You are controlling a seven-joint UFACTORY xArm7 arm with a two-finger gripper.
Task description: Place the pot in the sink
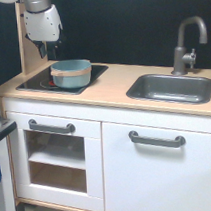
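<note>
In the upper left of the frame the gripper (42, 49) hangs from the white arm housing, its dark fingers pointing down; whether they are spread or closed cannot be told, and they hold nothing. Just below and to the right, the pot (71, 73) sits upright on the black stovetop (32, 82), apart from the fingers. The sink (171, 88) lies well apart at the right of the light wood countertop (110, 83), under a grey faucet (186, 44). Below are 2 white cabinet doors (160, 175) with grey handles.
</note>
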